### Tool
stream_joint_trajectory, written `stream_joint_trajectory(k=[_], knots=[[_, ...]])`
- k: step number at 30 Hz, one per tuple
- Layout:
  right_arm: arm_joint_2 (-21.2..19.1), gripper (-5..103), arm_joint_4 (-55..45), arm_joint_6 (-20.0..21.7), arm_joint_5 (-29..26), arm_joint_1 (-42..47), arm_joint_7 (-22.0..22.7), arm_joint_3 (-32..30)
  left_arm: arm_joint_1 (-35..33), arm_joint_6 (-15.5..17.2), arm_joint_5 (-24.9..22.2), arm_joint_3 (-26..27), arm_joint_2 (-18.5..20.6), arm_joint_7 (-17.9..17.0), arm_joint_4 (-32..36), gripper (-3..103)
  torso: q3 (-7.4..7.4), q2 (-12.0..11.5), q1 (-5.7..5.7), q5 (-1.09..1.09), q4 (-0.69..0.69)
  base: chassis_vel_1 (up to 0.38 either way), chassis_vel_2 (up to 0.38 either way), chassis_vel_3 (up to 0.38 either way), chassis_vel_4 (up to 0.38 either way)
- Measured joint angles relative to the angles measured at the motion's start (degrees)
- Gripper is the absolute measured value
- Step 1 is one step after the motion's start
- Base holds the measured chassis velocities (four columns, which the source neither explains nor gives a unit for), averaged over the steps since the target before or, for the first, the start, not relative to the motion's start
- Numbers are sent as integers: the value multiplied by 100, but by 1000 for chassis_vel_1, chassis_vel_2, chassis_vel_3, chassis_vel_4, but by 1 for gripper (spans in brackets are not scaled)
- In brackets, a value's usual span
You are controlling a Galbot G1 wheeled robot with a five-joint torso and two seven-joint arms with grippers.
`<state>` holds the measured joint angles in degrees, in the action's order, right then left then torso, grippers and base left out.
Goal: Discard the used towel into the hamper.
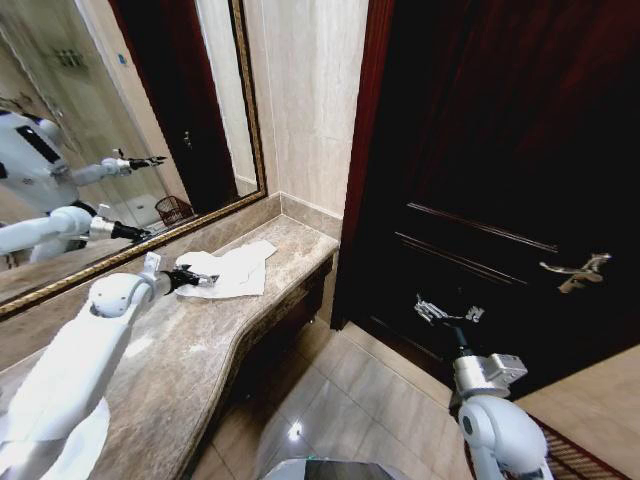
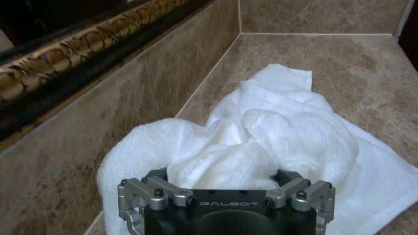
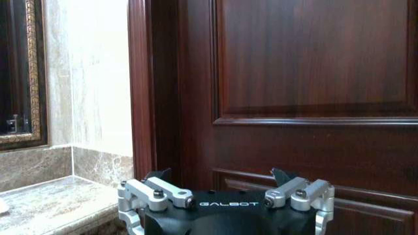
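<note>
Left gripper (image 1: 190, 278) open around bunched white towel (image 2: 274, 132) on marble counter (image 1: 200, 370) (by mirror); right gripper (image 1: 447, 313) open, before door (image 1: 500, 150)

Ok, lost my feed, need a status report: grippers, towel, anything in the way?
Left gripper at the towel on the counter, jaws around a fold. Right gripper idle, open, facing the door. Nothing blocking.

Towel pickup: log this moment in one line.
left gripper: fingers around white towel on marble counter | right gripper: open, idle by door
</note>
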<state>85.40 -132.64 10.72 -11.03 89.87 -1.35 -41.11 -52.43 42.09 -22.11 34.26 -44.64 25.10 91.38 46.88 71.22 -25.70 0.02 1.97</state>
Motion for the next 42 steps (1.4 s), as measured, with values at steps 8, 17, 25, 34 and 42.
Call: stream_joint_trajectory(k=[8, 17, 25, 34, 42], knots=[[5, 100, -4, -12, 21, -8, 6, 21, -4, -6, -24, -28, -140, -106, -9, 100, 0, 0, 0, -2, 1, 0, 0, 0, 0], [-6, 100, -2, -31, 25, -31, 30, 27, -27, -6, -36, 1, -178, -100, 2, 88, 0, 0, 0, -1, 0, 0, 0, 0, 0], [-54, 100, 12, -31, 27, -45, 28, 24, -51, -5, -44, 44, -212, -94, 41, 56, 0, 0, 0, -2, 0, 0, 0, 0, 0], [-69, 100, 28, -31, 22, -65, 21, 23, -105, -2, -53, 110, -230, -104, 105, 30, 1, 0, -1, -3, -1, 0, 0, 0, 0], [-75, 100, 10, -55, 3, -64, 19, 13, -215, -208, -324, 193, -258, -427, 214, 14, 1, 0, -1, -4, -1, 0, 0, 0, 0]])
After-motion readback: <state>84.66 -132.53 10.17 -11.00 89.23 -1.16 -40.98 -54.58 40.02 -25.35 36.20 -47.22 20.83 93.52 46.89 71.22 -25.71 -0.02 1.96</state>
